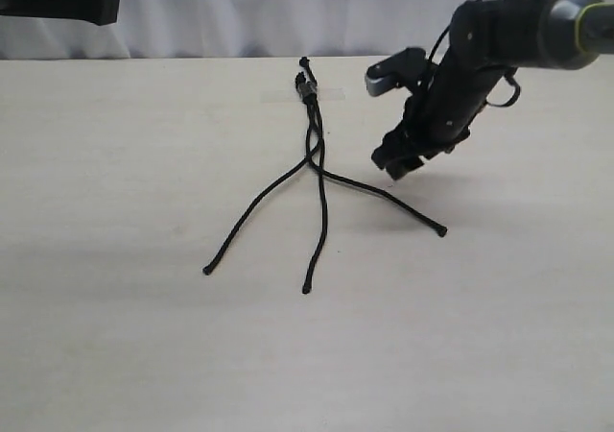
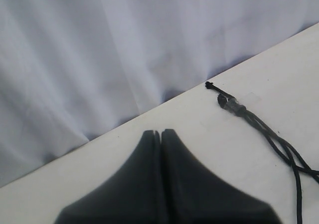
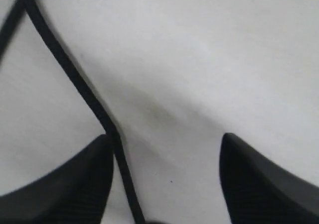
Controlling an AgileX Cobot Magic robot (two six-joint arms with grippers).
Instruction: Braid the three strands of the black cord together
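Observation:
The black cord (image 1: 313, 125) lies on the pale table (image 1: 115, 336), its knotted end (image 1: 307, 88) under clear tape at the back. Three strands fan forward: a left strand (image 1: 251, 211), a middle strand (image 1: 321, 226) and a right strand (image 1: 384, 197). My right gripper (image 1: 401, 168) hovers open just above the right strand; in the right wrist view that strand (image 3: 75, 74) runs close along one fingertip (image 3: 94, 157). My left gripper (image 2: 160, 134) is shut and empty, high at the back left, with the knotted end (image 2: 229, 103) beside it in its view.
A white curtain (image 1: 240, 10) hangs behind the table's far edge. The left arm (image 1: 67, 5) sits at the top left corner. The right arm (image 1: 499, 48) leans in from the upper right.

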